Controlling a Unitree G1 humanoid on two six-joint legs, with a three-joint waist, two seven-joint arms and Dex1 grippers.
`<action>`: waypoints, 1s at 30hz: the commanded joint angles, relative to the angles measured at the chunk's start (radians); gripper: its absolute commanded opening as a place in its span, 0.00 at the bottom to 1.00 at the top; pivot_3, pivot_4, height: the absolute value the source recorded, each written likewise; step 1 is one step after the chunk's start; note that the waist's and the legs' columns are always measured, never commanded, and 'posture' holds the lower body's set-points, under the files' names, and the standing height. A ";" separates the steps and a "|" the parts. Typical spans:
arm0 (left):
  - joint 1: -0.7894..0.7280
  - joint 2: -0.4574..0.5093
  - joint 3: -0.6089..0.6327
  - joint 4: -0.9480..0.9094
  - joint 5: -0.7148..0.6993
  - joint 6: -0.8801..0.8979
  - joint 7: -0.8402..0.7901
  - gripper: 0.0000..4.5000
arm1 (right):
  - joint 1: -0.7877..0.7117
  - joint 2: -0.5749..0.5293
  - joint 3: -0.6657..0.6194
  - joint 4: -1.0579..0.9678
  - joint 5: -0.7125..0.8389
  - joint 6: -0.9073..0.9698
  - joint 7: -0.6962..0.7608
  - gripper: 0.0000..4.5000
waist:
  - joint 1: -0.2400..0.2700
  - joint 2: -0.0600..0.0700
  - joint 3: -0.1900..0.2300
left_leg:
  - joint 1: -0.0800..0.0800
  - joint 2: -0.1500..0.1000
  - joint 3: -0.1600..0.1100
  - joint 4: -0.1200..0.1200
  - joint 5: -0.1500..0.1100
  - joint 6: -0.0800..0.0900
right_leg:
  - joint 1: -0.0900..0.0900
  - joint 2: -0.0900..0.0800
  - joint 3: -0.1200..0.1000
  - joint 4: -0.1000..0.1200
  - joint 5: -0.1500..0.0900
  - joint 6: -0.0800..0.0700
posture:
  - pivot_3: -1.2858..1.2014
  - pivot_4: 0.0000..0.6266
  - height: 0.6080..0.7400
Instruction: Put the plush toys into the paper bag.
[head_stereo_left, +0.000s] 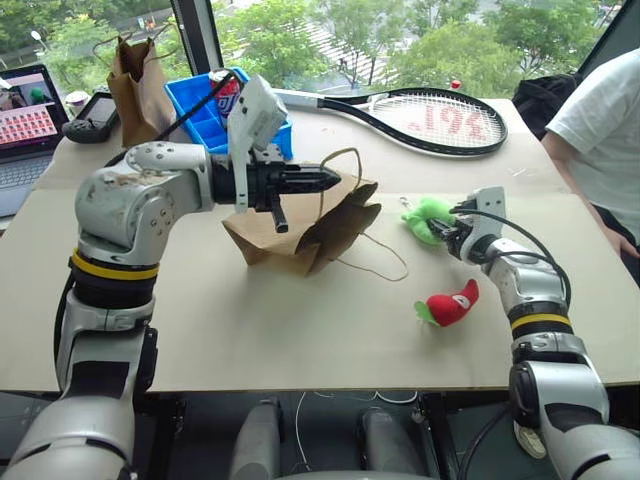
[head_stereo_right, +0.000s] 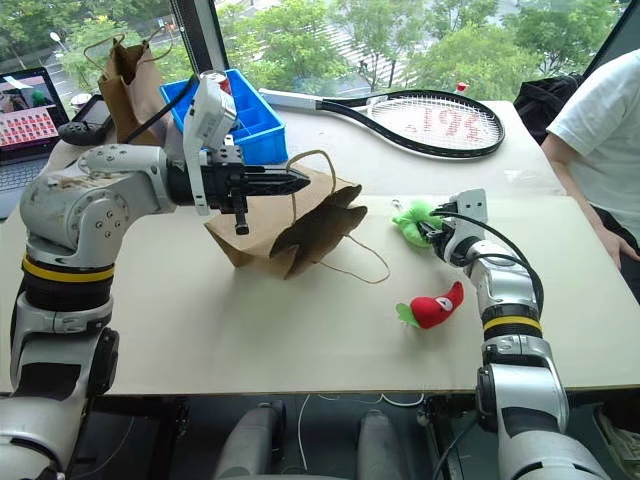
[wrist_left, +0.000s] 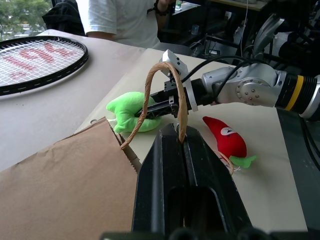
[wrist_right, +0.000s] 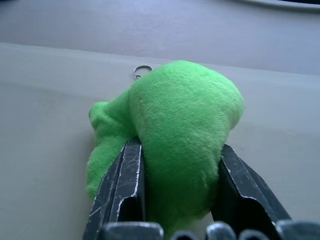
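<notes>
on the desk (head_stereo_left: 300, 330) the right end effector (wrist_right: 175, 165) is clamped on the green plush toy (wrist_right: 175, 130); the red plush toy (head_stereo_left: 452, 303) lies nearby. left end effector (head_stereo_left: 325, 180), pinched together on a twine handle (wrist_left: 162, 95), lifts the paper bag (head_stereo_left: 300, 235). its slumped mouth could block the drop.

The green toy (wrist_right: 175, 135) was of soft, fuzzy plush, with a small metal ring (wrist_right: 142, 71) beside it. The red toy (head_stereo_left: 450, 303) looked plush too. The bag (head_stereo_left: 300, 235) was matt, creased brown paper with a rough twine handle (wrist_left: 165, 95). The table (head_stereo_left: 300, 330) looked smooth and matt. The fingers (wrist_right: 125, 195) were scratched black plastic.
</notes>
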 joint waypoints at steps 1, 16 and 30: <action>-0.036 -0.014 0.002 0.004 -0.004 -0.026 -0.009 0.00 | 0.072 -0.112 -0.026 -0.309 0.044 0.079 0.096 0.09 | 0.004 0.002 0.001 | 0.000 0.000 0.000 0.000 0.000 0.000 | 0.000 0.000 0.000 0.000 0.000 0.000 | 0.52 0.24 1.00; -0.051 -0.077 -0.019 0.014 -0.014 -0.025 -0.014 0.00 | 0.149 -0.216 0.112 -1.064 0.350 0.671 0.158 0.00 | 0.000 0.003 0.002 | 0.000 0.000 0.000 0.001 0.000 0.000 | 0.000 0.001 0.002 0.000 -0.001 0.000 | 0.52 0.24 1.00; -0.026 -0.116 0.001 -0.049 -0.069 0.032 0.032 0.00 | 0.032 0.052 0.421 -0.802 0.105 0.474 0.082 0.00 | 0.000 0.003 0.002 | -0.001 0.000 0.000 0.001 0.000 0.000 | -0.002 0.001 0.003 0.001 -0.001 0.001 | 0.52 0.24 1.00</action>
